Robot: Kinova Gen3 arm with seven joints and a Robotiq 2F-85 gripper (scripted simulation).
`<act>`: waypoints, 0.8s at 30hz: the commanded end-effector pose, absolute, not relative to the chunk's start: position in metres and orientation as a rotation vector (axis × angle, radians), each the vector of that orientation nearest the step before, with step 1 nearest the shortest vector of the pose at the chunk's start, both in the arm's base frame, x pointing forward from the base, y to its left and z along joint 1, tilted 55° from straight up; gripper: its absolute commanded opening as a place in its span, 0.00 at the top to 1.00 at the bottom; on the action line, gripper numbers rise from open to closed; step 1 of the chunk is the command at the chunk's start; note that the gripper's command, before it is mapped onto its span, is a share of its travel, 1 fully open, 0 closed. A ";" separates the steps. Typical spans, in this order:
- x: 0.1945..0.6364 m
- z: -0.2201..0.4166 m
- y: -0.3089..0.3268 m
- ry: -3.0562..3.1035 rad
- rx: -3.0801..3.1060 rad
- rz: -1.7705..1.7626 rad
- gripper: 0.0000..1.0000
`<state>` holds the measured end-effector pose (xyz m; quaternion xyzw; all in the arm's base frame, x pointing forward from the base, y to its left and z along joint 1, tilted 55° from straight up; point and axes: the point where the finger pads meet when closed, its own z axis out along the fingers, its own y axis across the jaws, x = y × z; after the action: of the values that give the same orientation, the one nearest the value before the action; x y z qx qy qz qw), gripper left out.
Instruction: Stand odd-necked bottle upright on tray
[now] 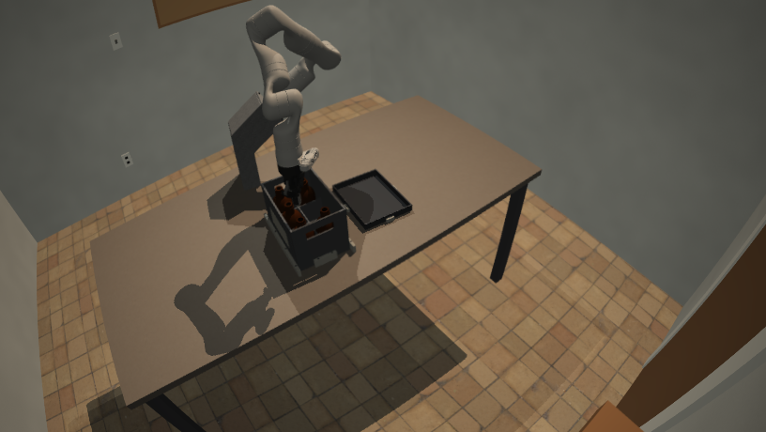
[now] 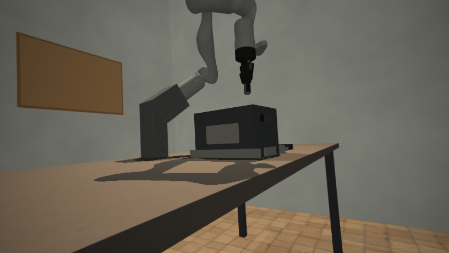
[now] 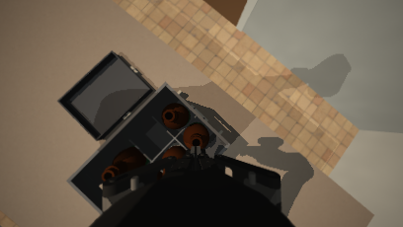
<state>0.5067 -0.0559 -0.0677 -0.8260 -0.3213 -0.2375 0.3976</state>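
My pincer (image 1: 294, 197) (image 2: 247, 89) (image 3: 196, 152) is clenched on nothing, above the crate (image 1: 321, 248) (image 2: 226, 116) (image 3: 119, 130). In my wrist view, one bottle (image 3: 197, 135) shows at twelve o'clock, another (image 3: 176, 116) at eleven. All five stand in the crate; I cannot tell the odd neck. The tray (image 1: 380, 195) (image 2: 289, 146) (image 3: 106, 91) lies at ten.

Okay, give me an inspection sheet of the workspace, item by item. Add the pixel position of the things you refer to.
Surface: brown table (image 1: 455, 155) (image 2: 94, 201) (image 3: 40, 30), shadows across it.
Bottles: brown ones in the crate (image 1: 323, 249) (image 2: 226, 117) (image 3: 119, 131); odd neck cannot be told.
Tray (image 1: 389, 215) (image 3: 85, 120): beside the crate, no bottle on it.
Clutter: nothing seen.
Gripper (image 1: 294, 200) (image 2: 247, 93) (image 3: 196, 152): shut, nothing held, above the crate.
Cables: nothing seen.
Surroundings: grey walls (image 1: 482, 54) (image 2: 361, 62) (image 3: 316, 30), tiled floor (image 1: 514, 332) (image 2: 283, 232) (image 3: 247, 64), wall board (image 1: 188, 10) (image 2: 69, 75).
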 end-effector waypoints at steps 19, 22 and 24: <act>0.505 0.000 -0.009 -0.813 -2.094 -0.603 0.36; 0.505 0.000 -0.009 -0.813 -2.094 -0.603 0.36; 0.505 0.000 -0.009 -0.813 -2.094 -0.603 0.36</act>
<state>0.5042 -0.0083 -0.0008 -0.8259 -0.3215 -0.2375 0.3976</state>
